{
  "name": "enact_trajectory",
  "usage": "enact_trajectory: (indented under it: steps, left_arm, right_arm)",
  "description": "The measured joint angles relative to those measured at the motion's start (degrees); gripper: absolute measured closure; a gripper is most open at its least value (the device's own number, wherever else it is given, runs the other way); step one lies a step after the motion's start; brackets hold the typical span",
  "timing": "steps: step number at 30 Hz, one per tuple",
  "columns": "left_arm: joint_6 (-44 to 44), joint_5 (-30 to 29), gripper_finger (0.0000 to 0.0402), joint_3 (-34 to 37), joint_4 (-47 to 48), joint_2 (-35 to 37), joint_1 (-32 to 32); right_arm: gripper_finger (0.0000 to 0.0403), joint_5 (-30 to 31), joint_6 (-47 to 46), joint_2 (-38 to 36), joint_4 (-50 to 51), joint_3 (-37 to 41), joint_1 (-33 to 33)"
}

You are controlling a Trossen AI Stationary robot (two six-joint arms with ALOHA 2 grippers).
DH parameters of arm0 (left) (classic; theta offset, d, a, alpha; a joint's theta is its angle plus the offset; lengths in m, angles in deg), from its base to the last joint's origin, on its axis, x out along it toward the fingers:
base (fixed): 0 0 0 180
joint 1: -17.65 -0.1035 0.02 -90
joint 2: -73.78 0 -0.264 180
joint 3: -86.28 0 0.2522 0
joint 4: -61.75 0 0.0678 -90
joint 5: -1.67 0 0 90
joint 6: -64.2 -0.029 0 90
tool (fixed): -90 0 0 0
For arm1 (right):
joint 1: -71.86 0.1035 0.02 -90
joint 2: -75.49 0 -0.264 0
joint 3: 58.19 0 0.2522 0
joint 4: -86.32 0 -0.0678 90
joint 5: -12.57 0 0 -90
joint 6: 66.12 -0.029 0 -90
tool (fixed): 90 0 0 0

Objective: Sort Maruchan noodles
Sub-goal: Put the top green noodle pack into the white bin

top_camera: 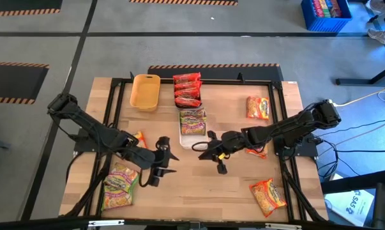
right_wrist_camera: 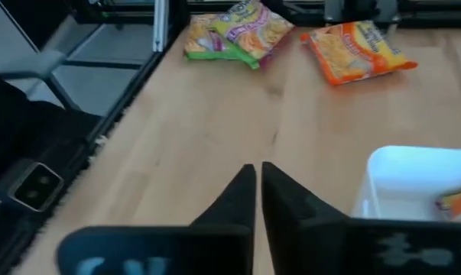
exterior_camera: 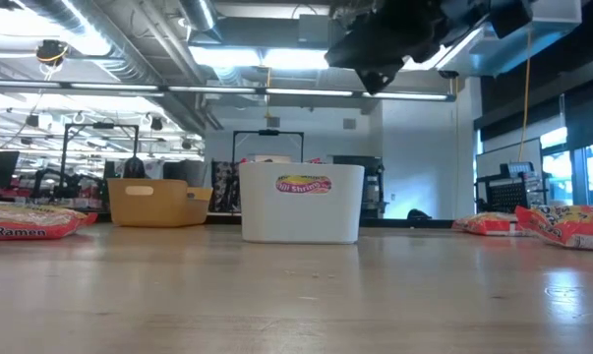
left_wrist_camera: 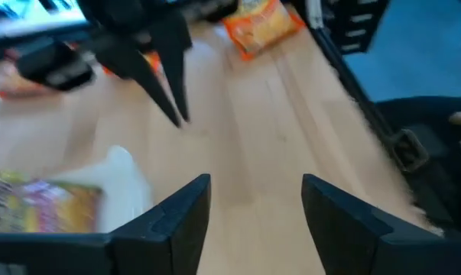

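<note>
Both grippers empty over mid-table
I see left gripper (top_camera: 167, 161) fingers wide; right gripper (top_camera: 216, 155) pinched together, white tray (top_camera: 183, 133) at its 11 o'clock

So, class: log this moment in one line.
left gripper: open, empty | right gripper: shut, empty | white tray: green-pink packet inside

high cam looks straight down on the whole counter (top_camera: 198, 191); low cam sits at counter level facing the room; wrist cams look close along it; all share the white tray (exterior_camera: 301, 203).
</note>
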Motion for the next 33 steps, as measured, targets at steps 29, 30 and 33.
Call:
enact_trajectory:
  steps: [29,30,33]
  left_arm:
    - [70.37,20.88,0.0170,-0.91,47.21,-13.99,37.14]
    - [69.34,21.37,0.0170,-0.91,47.24,-15.48,37.35]
    - [68.06,21.61,0.0170,-0.91,47.53,-19.69,37.73]
  right_arm:
    - [0.0038,6.43,-1.93,1.07,-1.77,0.04,2.22]
    - [0.0038,6.66,-1.93,1.15,-1.79,0.04,2.22]
    - [0.0038,7.77,-2.28,1.84,-1.65,0.03,2.22]
